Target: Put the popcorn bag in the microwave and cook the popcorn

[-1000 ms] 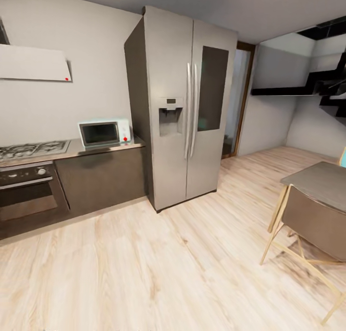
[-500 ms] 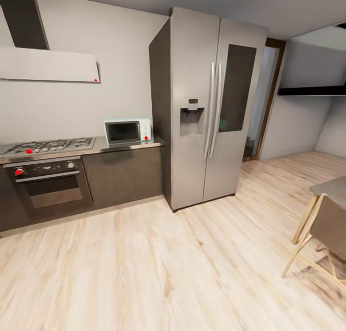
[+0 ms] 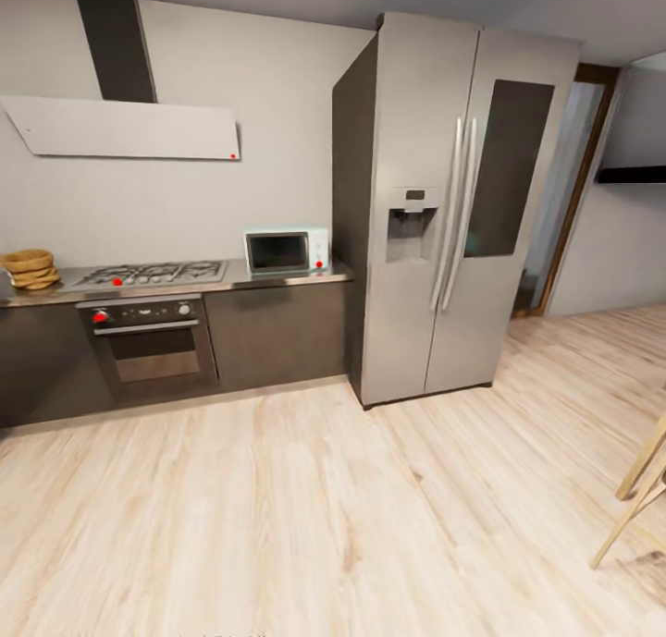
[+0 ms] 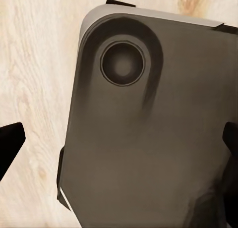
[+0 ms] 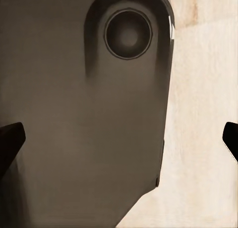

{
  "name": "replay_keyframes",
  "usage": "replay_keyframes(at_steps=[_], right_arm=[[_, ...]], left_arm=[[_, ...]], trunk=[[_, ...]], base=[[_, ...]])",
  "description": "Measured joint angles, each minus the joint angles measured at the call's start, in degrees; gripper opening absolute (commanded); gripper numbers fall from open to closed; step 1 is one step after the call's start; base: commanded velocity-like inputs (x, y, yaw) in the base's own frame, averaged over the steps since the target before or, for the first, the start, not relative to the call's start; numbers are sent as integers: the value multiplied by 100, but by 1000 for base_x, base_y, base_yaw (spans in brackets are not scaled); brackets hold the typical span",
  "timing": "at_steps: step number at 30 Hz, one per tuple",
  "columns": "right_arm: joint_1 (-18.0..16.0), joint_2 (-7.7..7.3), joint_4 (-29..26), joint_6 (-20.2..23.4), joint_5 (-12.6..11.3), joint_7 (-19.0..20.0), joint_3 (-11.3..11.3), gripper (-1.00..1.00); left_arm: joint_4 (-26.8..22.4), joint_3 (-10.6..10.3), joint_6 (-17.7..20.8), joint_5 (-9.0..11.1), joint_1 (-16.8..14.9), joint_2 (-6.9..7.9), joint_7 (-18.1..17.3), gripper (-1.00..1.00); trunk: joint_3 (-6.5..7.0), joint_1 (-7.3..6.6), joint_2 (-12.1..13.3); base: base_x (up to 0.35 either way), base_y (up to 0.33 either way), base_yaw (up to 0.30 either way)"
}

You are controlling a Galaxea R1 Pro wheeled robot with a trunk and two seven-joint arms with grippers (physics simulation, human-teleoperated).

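Since a second ago the camera has turned, so the whole kitchen sits further toward 3 o'clock. Now the microwave (image 3: 286,251) stands on the counter (image 3: 277,277), touching nothing, between the stove (image 3: 151,273) at 9 o'clock and the fridge (image 3: 444,212) at 3 o'clock. Left jaws (image 4: 119,148) are wide apart. Right jaws (image 5: 119,139) are wide apart too, over the wood floor (image 3: 333,517).
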Motion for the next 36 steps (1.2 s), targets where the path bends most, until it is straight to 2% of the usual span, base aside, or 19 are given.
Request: replay_keyframes(at_steps=[10,31,36], right_arm=[[0,-29,0,-18,5,0,5,100],[0,-56,-1,-132,-28,0,-12,100],[0,-56,-1,-134,-24,0,-8,100]], left_arm=[[4,4,2,8,-1,-8,8,100],[5,-10,8,9,-1,0,0,100],[6,-10,2,5,-1,0,0,100]], trunk=[[0,0,0],[0,-3,-1],[0,-3,-1]], base=[[7,0,19],[315,0,0],[322,0,122]])
